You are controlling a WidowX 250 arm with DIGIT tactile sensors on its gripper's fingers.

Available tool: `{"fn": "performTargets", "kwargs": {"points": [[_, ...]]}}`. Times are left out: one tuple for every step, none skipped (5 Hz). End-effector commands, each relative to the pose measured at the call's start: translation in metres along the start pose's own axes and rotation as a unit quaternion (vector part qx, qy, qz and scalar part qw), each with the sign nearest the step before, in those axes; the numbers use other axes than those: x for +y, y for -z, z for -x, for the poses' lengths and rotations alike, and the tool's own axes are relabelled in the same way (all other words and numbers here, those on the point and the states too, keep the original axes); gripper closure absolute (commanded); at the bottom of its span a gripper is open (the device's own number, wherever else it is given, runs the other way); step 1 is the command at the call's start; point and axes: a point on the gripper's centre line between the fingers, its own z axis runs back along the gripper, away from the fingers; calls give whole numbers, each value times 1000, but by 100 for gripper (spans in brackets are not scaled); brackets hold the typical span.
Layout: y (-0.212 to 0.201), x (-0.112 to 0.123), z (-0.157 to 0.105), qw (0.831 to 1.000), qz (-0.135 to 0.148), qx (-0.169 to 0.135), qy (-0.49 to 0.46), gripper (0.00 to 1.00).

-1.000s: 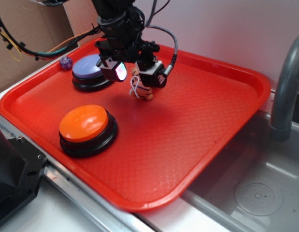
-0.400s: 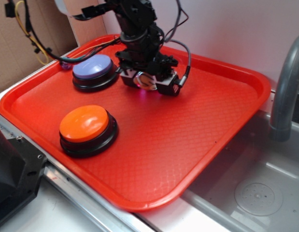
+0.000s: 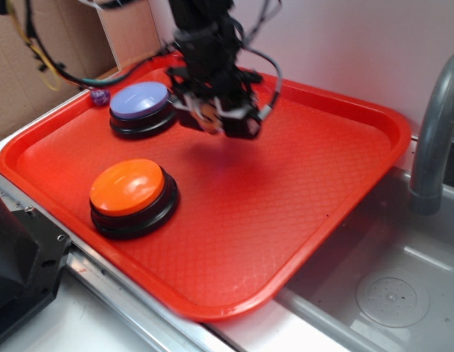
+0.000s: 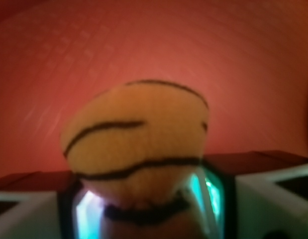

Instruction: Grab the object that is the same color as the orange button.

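Observation:
The orange plush tiger toy [image 4: 139, 144], with dark stripes, fills the wrist view and sits squeezed between the two lit pads of my gripper [image 4: 146, 204]. In the exterior view my gripper [image 3: 214, 117] is shut on the toy [image 3: 207, 112] and holds it just above the red tray [image 3: 300, 183], right of the lavender-blue button [image 3: 141, 103]. Only a sliver of the toy shows there between the fingers. The orange button [image 3: 128, 187] stands on its black base at the tray's front left, apart from the gripper.
A tiny purple ball [image 3: 100, 96] lies at the tray's back left edge. A grey pipe [image 3: 432, 132] rises at the right above a metal sink [image 3: 388, 293]. Cables and cardboard are at the back left.
The gripper came down around the toy, closed on it, and has since lifted it slightly off the tray and shifted a little left.

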Motion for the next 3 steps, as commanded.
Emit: {"fn": "performTargets", "kwargs": {"points": [[-121,-44,50,999,19,-24,23,100],[-135,-53,55,999,-3,-28,46,100],[-131,-48,45,998,-27,-30,43,100]]}}
